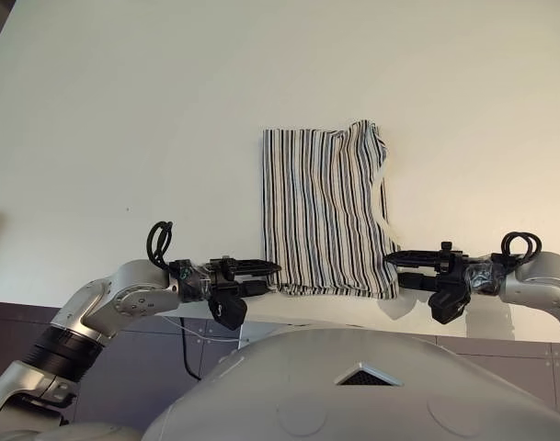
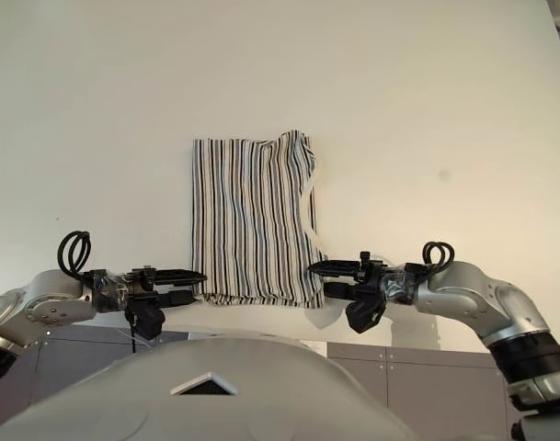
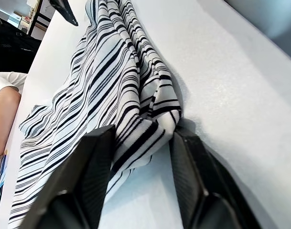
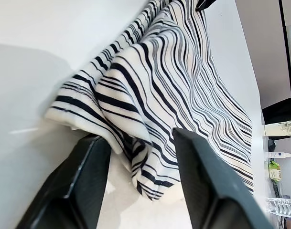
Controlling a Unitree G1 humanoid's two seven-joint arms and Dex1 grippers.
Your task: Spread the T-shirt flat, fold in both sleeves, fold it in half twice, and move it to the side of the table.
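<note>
T-shirt (image 1: 325, 216), long axis front-to-back, left fingers (image 3: 88, 183) and right fingers (image 4: 205, 183) open astride near corners

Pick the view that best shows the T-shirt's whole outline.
Left eye view: the folded T-shirt lies fully in frame, with its outline clear; the right eye view matches. The wrist views show one near corner each, between the open left gripper and right gripper.

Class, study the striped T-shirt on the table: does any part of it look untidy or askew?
Yes. The T-shirt is rumpled at its far right corner, which bulges outward; its right edge runs wavy, its left edge straight.
</note>
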